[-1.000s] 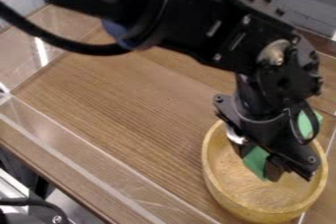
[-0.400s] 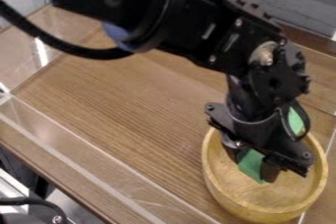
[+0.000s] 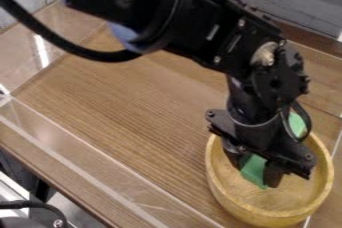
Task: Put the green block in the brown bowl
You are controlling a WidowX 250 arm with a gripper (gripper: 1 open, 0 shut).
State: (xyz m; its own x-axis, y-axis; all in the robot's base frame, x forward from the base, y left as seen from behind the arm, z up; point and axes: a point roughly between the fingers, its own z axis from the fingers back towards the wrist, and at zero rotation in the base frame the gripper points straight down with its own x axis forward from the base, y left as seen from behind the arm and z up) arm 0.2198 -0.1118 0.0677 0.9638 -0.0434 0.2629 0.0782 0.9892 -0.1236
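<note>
The brown bowl stands at the lower right of the wooden table, its thick tan rim showing around the arm. My gripper points steeply down into the bowl and is shut on the green block, whose bright green end shows between the black fingers just above the bowl's floor. Another green patch peeks out behind the wrist on the right; I cannot tell if it belongs to the same block. The black arm hides the far side of the bowl.
The wooden tabletop stretches left of the bowl. A clear plastic wall runs along the near left edge. Something blue is partly hidden behind the arm at the upper left.
The wrist has rolled a little with the green block in it and drifted slightly left over the bowl. The grip has not changed.
</note>
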